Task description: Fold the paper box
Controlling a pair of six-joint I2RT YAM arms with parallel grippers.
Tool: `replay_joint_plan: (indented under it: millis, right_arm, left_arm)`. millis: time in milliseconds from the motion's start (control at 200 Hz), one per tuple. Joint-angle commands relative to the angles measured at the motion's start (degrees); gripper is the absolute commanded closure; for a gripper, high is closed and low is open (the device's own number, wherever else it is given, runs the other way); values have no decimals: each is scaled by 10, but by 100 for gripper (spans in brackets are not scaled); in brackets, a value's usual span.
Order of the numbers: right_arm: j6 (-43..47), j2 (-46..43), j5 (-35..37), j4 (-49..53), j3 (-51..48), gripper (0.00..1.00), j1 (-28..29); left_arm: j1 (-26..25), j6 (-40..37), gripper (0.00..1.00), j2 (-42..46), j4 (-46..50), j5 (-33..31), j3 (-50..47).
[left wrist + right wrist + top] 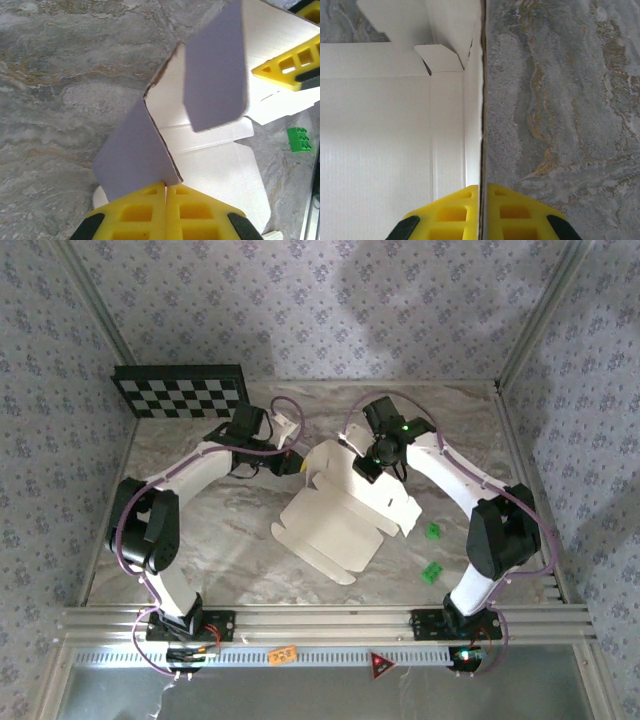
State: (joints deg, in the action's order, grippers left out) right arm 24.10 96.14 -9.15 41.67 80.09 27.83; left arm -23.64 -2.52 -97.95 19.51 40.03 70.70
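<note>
My left claw point(166, 186) is clamped shut on a raised lavender flap of the paper box point(338, 525). The box lies partly folded in the middle of the desk point(210, 540), nearer its near edge. My right claw point(482, 187) pinches an upright box wall edge-on.

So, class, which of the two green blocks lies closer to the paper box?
The far green block, beside the paper box; the near green block lies farther off.
</note>
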Motion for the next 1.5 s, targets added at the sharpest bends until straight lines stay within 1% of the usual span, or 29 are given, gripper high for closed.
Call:
replay_joint_plan:
  millis: [0, 225, 325, 405, 460, 480, 525, 615, 665, 790, 840, 944, 1094, 1194, 1239, 1314, 1369, 1449, 1494]
  right_arm:
    - [-35, 8, 41, -23, 3, 100, 3]
    - [-49, 4, 79, -35, -5, 100, 20]
    - [-49, 2, 79, -37, -11, 100, 27]
    - [-51, 2, 72, -37, -15, 100, 26]
    - [-51, 2, 67, -37, -16, 100, 26]
    - [-51, 1, 64, -36, -16, 100, 26]
    - [-49, 0, 55, -35, -16, 100, 26]
    - [-46, -2, 41, -35, -17, 100, 25]
    - [-45, -2, 35, -35, -17, 100, 25]
    - [-44, -2, 23, -35, -16, 100, 26]
    - [-42, -2, 19, -34, -15, 100, 25]
    - [-41, 0, 16, -33, -14, 100, 25]
    - [-40, 0, 15, -29, -15, 100, 24]
    - [-40, -1, 13, -27, -17, 100, 23]
    - [-40, -1, 13, -27, -18, 100, 22]
    - [-41, -2, 14, -27, -20, 100, 21]
    - [-44, -3, 15, -29, -20, 100, 19]
    - [-45, -3, 16, -33, -21, 100, 20]
    - [-47, -2, 18, -36, -21, 100, 18]
  left_arm:
    - [-14, 18, 95, 12, 9, 12, 21]
    - [-36, 33, 96, 21, 18, -10, -2]
    - [-39, 42, 94, 29, 17, -38, -20]
    - [-37, 56, 85, 39, 8, -88, -30]
    - [-34, 58, 74, 41, 6, -120, -28]
    - [-32, 58, 68, 41, 7, -131, -25]
    - [-26, 57, 62, 37, 10, -156, -17]
    - [-5, 59, 51, 23, 10, -177, -1]
    - [9, 59, 45, 14, 0, -163, 3]
    - [32, 34, 35, -8, -25, -91, 17]
    - [33, 20, 33, -19, -27, -74, 26]
    - [34, 0, 31, -51, -21, -38, 59]
    - [34, -14, 30, -96, -13, -6, 100]
    - [34, -17, 33, -113, -12, 12, 118]
    - [35, -19, 39, -117, -10, 18, 122]
    - [33, -22, 56, -118, -5, 25, 124]
    - [33, -24, 66, -113, -7, 27, 117]
    - [31, -27, 78, -101, -15, 27, 103]
    - [31, -25, 82, -93, -21, 27, 94]
